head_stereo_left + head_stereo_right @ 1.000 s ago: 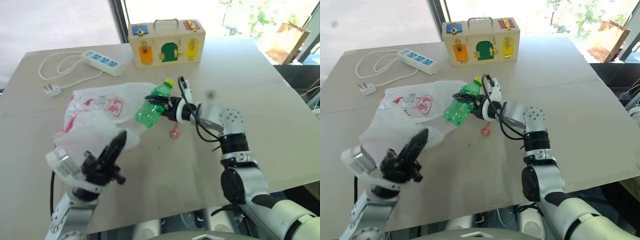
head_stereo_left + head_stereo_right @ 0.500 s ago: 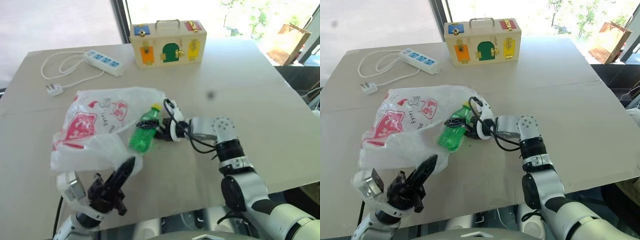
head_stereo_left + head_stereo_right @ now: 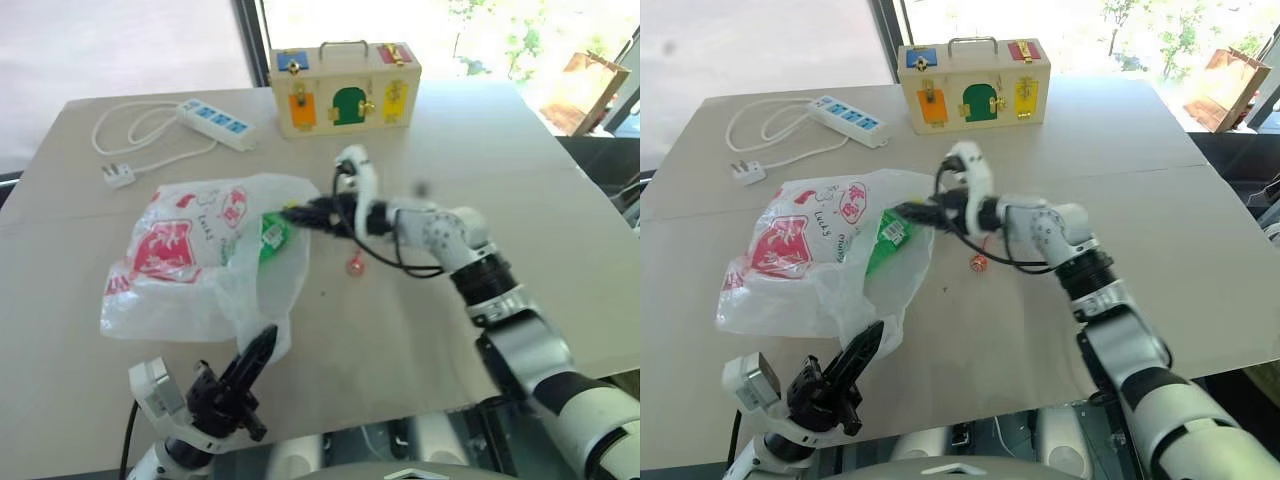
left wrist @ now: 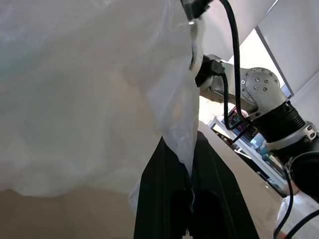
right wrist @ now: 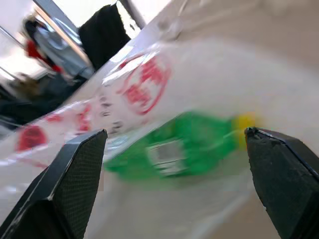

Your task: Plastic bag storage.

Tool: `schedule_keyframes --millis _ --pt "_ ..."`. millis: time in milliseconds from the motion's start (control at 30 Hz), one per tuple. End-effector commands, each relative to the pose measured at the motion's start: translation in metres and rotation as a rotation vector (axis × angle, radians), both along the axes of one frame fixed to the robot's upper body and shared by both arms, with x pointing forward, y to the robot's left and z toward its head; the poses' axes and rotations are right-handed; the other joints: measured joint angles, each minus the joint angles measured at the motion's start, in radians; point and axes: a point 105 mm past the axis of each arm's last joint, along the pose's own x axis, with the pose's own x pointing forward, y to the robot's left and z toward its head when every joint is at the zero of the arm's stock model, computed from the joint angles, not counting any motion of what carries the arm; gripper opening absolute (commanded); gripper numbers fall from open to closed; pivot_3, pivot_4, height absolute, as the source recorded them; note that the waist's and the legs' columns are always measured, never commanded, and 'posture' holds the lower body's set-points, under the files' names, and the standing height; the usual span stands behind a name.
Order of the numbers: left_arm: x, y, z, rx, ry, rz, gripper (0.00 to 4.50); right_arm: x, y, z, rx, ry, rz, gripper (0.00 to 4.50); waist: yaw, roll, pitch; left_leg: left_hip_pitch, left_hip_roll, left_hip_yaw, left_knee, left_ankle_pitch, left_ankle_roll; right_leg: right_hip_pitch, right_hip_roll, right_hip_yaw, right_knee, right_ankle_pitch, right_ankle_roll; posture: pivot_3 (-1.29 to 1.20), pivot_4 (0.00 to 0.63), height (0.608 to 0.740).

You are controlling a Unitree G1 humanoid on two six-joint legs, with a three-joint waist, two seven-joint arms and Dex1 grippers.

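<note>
Translucent white plastic, printed with red pictures and lettering, makes up the plastic bag (image 3: 195,262), which lies crumpled on the pale wooden tabletop (image 3: 560,200) toward nine o'clock of centre. The left gripper (image 3: 243,375), at about seven o'clock, has its jaws pressed together on a fold of the bag's near edge; the left wrist view shows the film pinched between the black fingers (image 4: 164,199). That grip appears to lift the edge so the mouth stays open toward the middle of the tabletop.

A green plastic bottle (image 3: 272,229) with a yellow cap lies inside the bag, just past the mouth, seen through the film. The right gripper (image 3: 305,213), reaching in level from three o'clock, sits at the mouth with its jaws spread wide around nothing, the bottle lying free between and beyond them in the right wrist view.

A small red ball (image 3: 354,266) rests just beside the mouth, at about four o'clock of it, under the right arm, and could be knocked. At twelve o'clock stands a wooden toy box (image 3: 345,88) with coloured doors; at eleven o'clock lies a white power strip (image 3: 216,124) with its coiled cord. Both are well apart from the bag.
</note>
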Motion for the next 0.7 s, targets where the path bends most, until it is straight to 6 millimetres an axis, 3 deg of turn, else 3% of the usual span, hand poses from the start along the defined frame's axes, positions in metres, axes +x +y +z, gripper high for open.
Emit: schedule_keyframes --millis 33,133,233,333,500,667,700 --pt "-0.001 0.0 0.004 0.005 -0.029 0.004 0.0 -0.001 0.007 0.01 -0.088 -0.252 0.099 4.48 -0.012 0.0 0.0 0.0 -0.002 0.0 0.0 0.0 0.0 0.0 0.001 0.0 0.0 0.0 0.0 0.0 0.15 0.74" --pt "0.0 0.0 0.003 0.006 -0.03 0.006 0.0 0.009 0.013 -0.004 -0.164 -0.308 0.087 4.48 -0.015 0.0 0.0 0.002 0.002 0.001 -0.001 0.0 -0.001 -0.001 0.004 0.001 0.002 0.002 0.003 0.0 0.15 0.74" --pt "0.001 0.001 0.003 0.007 -0.035 0.01 0.0 0.01 0.035 -0.025 -0.202 -0.273 0.09 4.48 -0.018 0.001 0.0 0.002 0.004 0.003 -0.002 0.001 -0.001 -0.002 0.007 0.002 0.002 0.002 0.001 0.0 0.15 0.74" --pt "0.001 0.002 0.004 0.008 -0.039 0.015 0.0 0.018 0.049 -0.032 -0.243 -0.29 0.026 4.48 -0.017 0.001 0.001 0.002 0.005 0.003 -0.002 0.001 -0.003 -0.002 0.007 0.002 0.002 0.002 0.0 0.0 0.15 0.74" --pt "0.0 0.001 0.005 0.015 -0.042 0.021 0.0 0.035 0.046 -0.039 -0.291 -0.281 -0.128 4.48 -0.004 0.001 0.0 0.0 0.004 0.002 -0.001 0.003 -0.005 -0.002 0.001 0.001 0.002 0.0 -0.003 0.0 0.15 0.74" --pt "0.0 0.003 0.007 0.019 -0.047 0.044 0.0 0.043 0.034 -0.044 -0.316 -0.275 -0.186 2.94 -0.007 0.001 0.0 0.0 0.003 0.002 -0.002 0.003 -0.007 -0.002 0.001 0.0 0.001 0.0 -0.004 0.0 0.15 0.74" --pt "0.0 0.003 0.006 0.019 -0.046 0.045 0.0 0.044 0.033 -0.045 -0.318 -0.277 -0.186 2.28 -0.007 0.001 0.0 0.0 0.003 0.002 -0.002 0.003 -0.007 -0.002 0.001 0.0 0.002 0.0 -0.003 0.0 0.15 0.74"
